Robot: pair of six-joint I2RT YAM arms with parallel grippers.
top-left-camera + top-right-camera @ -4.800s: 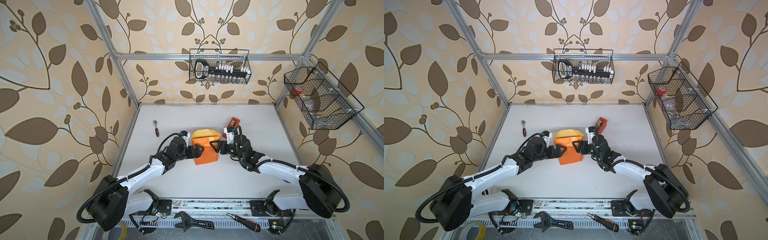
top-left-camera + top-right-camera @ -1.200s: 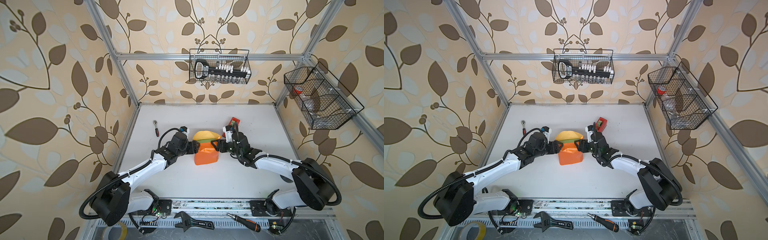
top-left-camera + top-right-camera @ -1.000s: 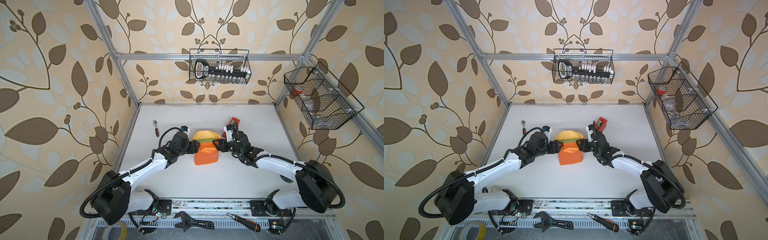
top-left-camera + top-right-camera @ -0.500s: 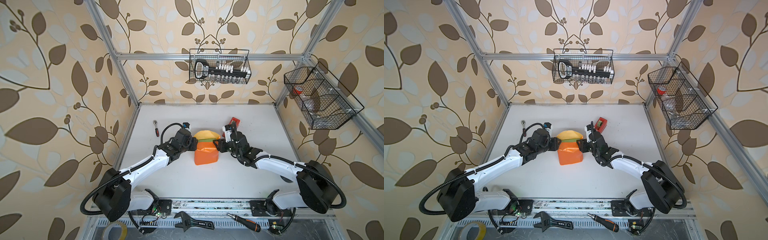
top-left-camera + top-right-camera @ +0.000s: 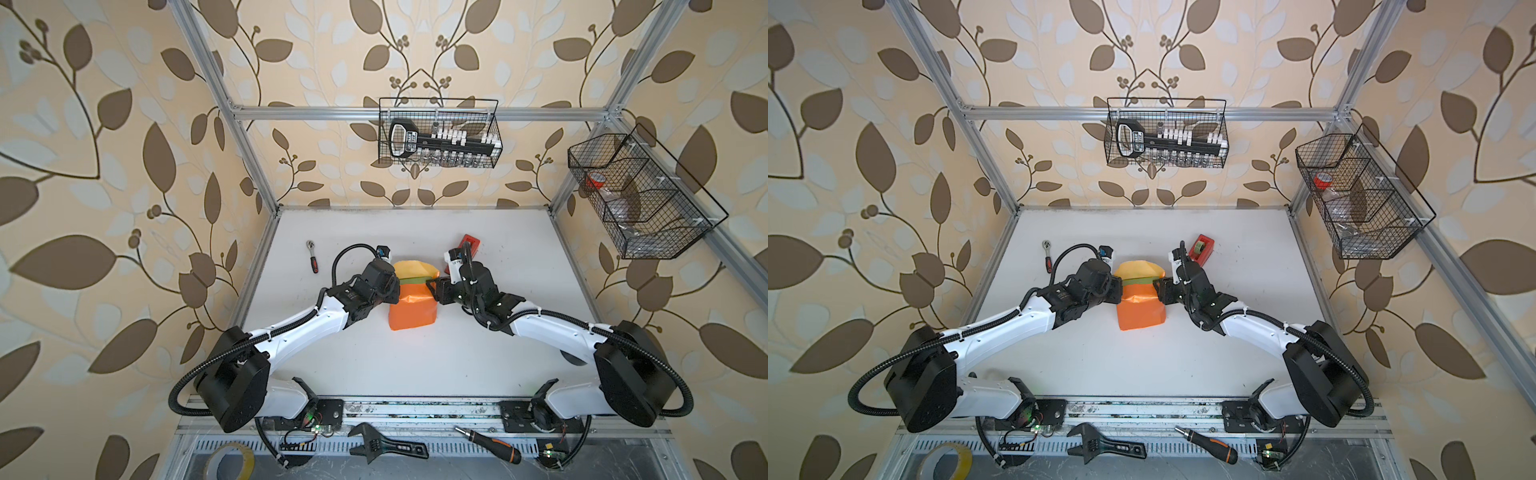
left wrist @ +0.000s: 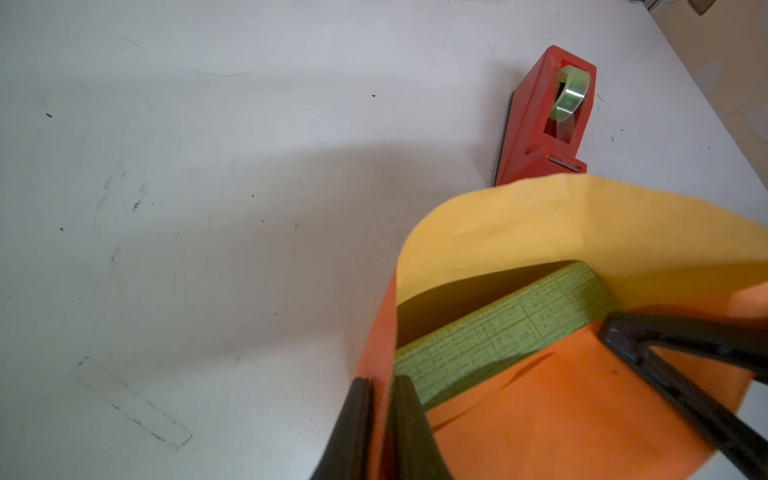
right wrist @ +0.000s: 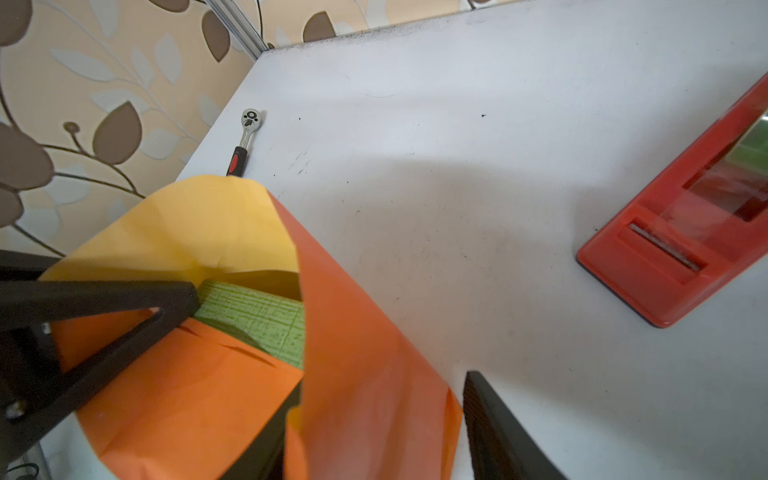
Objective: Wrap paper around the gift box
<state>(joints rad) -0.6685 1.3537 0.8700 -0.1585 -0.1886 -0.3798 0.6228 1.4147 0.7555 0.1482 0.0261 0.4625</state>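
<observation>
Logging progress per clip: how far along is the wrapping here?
Done: the paper has its orange near flap over the gift box. In hand: the left gripper pinches the paper's left edge; the right gripper straddles the right edge, jaws open. Left: a green strip of box shows, the yellow far flap stands up, and nothing is taped.

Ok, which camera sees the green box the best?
The left wrist view: the gift box fills a wide, close strip, its woven texture plain between the paper folds. The right wrist view shows a shorter patch; both top views show only a thin green sliver.
</observation>
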